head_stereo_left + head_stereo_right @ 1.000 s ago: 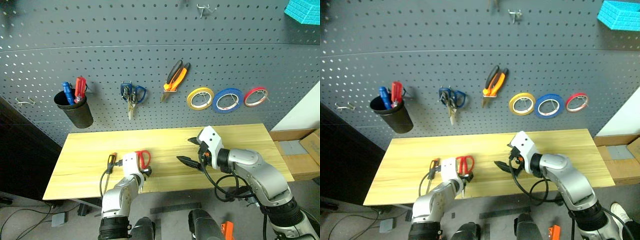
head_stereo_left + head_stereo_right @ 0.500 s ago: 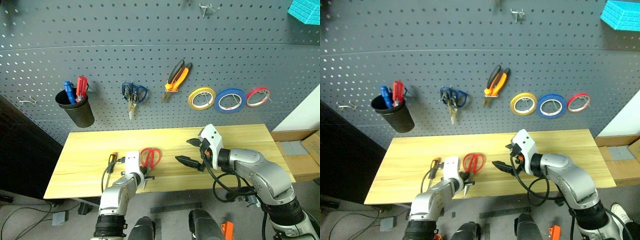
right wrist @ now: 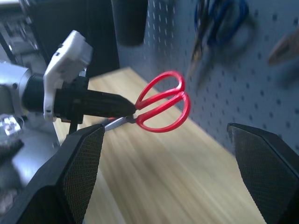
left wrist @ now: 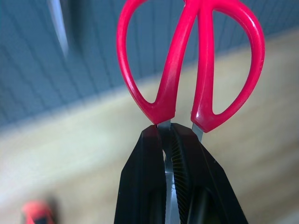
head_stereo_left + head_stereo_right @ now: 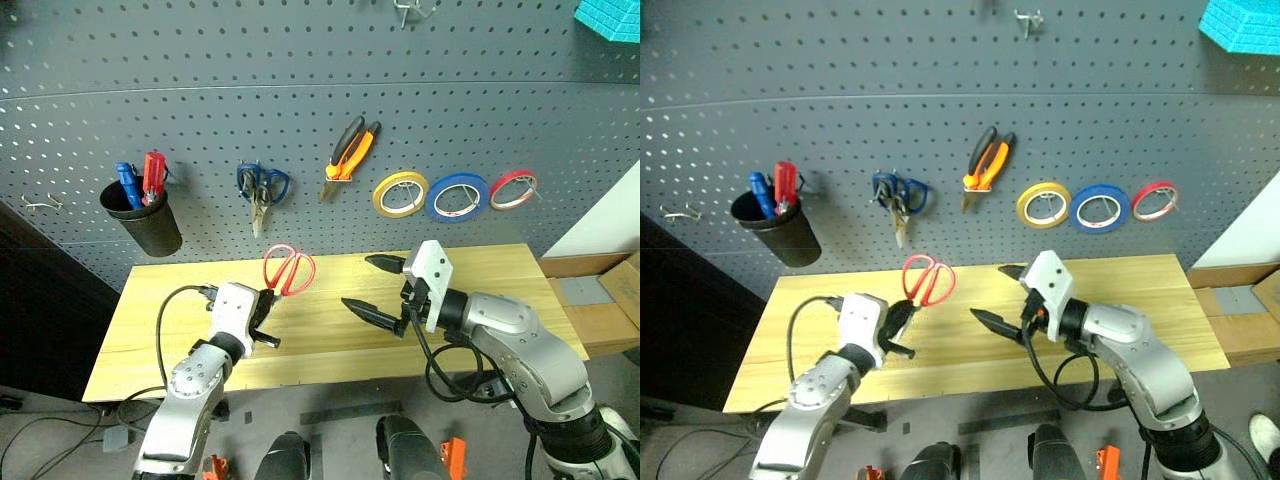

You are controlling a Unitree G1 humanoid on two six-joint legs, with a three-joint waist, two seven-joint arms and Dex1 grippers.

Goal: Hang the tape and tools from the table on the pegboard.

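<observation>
Red-handled scissors (image 5: 288, 270) hang in the air above the back part of the table (image 5: 500, 265), handles up and toward the pegboard (image 5: 300, 100), blades pinched in the left gripper (image 5: 264, 312), whose two black fingers (image 4: 149, 186) are clamped together on the metal just below the red loops. Bare wood lies under and around them, with open board between the blue-handled scissors (image 5: 262, 187) on their hook and the black cup (image 5: 148, 224) farther left. To the right on the board hang the pliers (image 5: 350, 148) with orange-and-black handles, then the yellow tape ring (image 5: 400, 194), the dark blue tape (image 5: 456, 197) and the red tape ring (image 5: 513, 190), each on its own hook, well apart from the scissors. The cup holds a blue and a red handle. The right gripper (image 5: 372, 286) hovers over the middle of the table, just right of the scissors, its fingers spread wide with nothing between them, pointing toward the left gripper. A cardboard box (image 5: 600, 300) sits past the table's right end.
</observation>
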